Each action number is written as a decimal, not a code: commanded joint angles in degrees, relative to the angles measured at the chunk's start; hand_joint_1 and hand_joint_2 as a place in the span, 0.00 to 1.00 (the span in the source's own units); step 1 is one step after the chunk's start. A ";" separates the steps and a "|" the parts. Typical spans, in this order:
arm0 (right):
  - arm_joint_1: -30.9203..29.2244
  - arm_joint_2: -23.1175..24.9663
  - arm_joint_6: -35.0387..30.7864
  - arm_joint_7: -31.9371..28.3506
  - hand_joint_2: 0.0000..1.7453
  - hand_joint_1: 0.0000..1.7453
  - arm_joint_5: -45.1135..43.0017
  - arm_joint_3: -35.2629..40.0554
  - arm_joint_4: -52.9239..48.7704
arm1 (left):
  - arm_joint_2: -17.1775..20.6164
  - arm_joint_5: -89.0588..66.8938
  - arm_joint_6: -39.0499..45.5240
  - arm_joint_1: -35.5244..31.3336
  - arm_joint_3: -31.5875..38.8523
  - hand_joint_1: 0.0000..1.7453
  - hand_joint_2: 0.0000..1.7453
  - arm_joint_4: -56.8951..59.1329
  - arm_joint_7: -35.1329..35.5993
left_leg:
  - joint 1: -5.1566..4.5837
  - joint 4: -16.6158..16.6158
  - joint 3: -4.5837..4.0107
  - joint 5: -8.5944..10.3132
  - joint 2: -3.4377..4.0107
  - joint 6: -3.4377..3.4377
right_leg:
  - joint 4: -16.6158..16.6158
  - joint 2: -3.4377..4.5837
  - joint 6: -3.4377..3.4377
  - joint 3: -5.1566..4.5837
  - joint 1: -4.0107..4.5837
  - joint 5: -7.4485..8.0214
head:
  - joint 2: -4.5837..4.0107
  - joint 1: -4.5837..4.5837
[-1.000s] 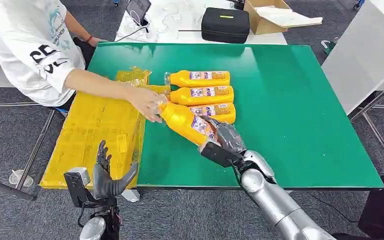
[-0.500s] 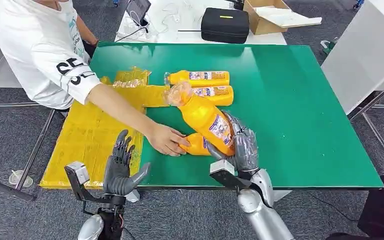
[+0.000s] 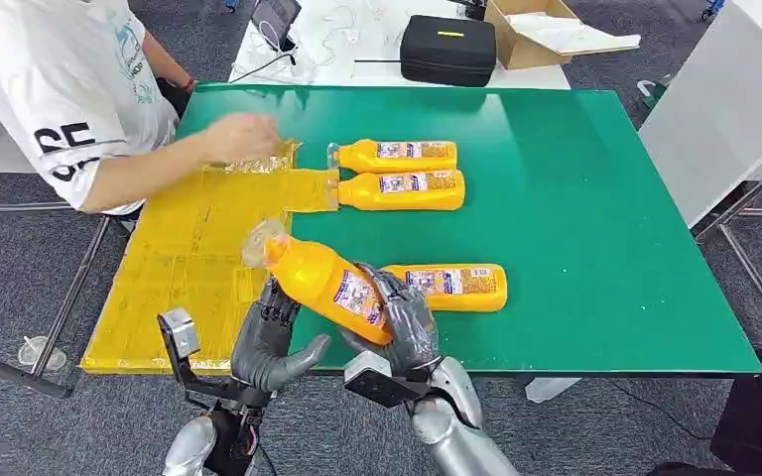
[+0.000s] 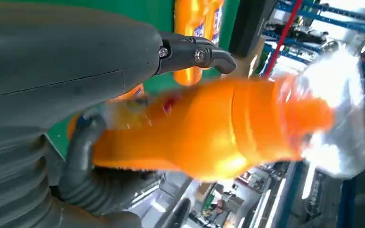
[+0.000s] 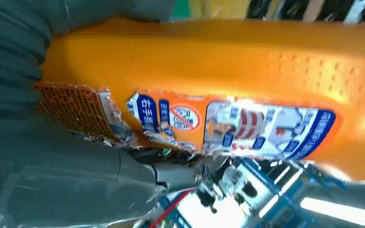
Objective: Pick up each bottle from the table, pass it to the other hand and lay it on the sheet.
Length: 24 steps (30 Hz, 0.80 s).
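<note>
On the table, three orange bottles; a fourth aloft.

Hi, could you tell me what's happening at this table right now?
The robot's right hand holds an orange bottle up over the near edge of the green table, cap pointing toward the yellow sheet. Its left hand is right beside the bottle with fingers spread, apparently about to take it. Three more bottles lie on the table: two side by side and one nearer. A person at the far left has a hand at the sheet's far edge.
</note>
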 commanded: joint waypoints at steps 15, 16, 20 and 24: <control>-5.14 3.35 2.88 2.29 1.00 1.00 1.64 8.73 14.38 | 1.44 -0.96 1.05 -3.88 -1.39 0.00 1.00 6.77 0.56 | -0.01 -0.11 0.49 -0.11 0.14 0.06 | -0.10 0.04 -0.13 0.45 0.04 -0.08 | 0.02 0.00; -5.31 3.50 3.40 2.79 1.00 1.00 2.08 10.13 16.00 | 1.15 -0.91 1.50 -4.08 -0.94 0.00 1.00 7.36 0.62 | -0.01 -0.09 0.37 -0.07 0.12 0.05 | -0.08 0.03 -0.10 0.33 0.03 -0.05 | 0.02 0.00; -4.97 3.69 5.28 3.20 1.00 1.00 1.71 12.46 18.90 | 0.66 0.04 1.71 -4.57 -0.05 0.00 1.00 8.16 0.92 | -0.01 -0.12 0.42 -0.07 0.03 0.05 | -0.11 -0.07 -0.10 0.38 0.03 -0.08 | 0.00 -0.02; -4.94 3.45 5.67 3.20 1.00 1.00 1.76 13.04 19.86 | 0.56 0.37 1.63 -4.57 0.15 0.00 1.00 8.27 1.07 | 0.02 -0.08 0.31 -0.06 0.02 0.06 | -0.09 -0.07 -0.07 0.27 0.04 -0.06 | 0.00 0.00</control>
